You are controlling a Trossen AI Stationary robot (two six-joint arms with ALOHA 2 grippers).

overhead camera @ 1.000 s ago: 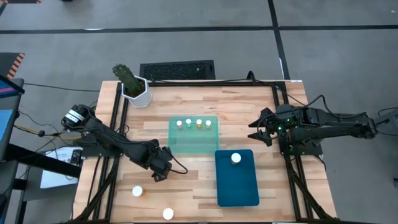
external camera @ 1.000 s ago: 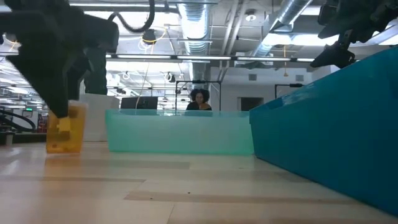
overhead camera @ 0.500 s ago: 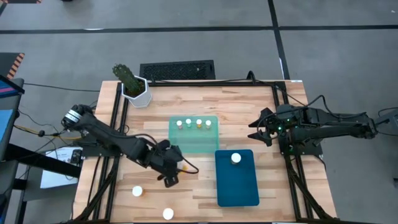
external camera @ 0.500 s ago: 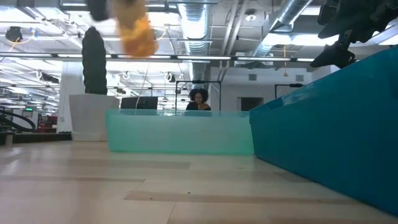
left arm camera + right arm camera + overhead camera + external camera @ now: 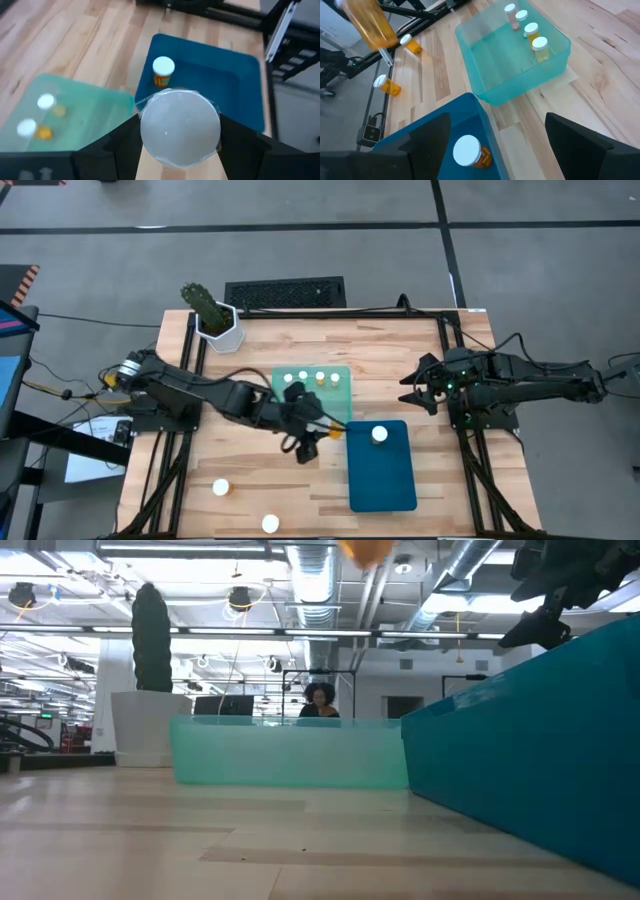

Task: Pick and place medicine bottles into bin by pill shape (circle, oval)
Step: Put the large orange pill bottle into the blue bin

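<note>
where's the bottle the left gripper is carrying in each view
High view: the carried bottle peeks out at the left gripper, by the dark blue bin.
Low view: orange blur at the top edge.
Left wrist view: its white cap fills the centre, between the fingers.
Right wrist view: orange bottle, upper left.
Shared landmark: the dark blue bin.

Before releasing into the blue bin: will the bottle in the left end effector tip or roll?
Probably light: the bottle hangs in the left end effector. Round-bodied, so may roll if it lands tilted, though the blue bin's walls should contain it. Right end effector waits at the table's right.
</note>
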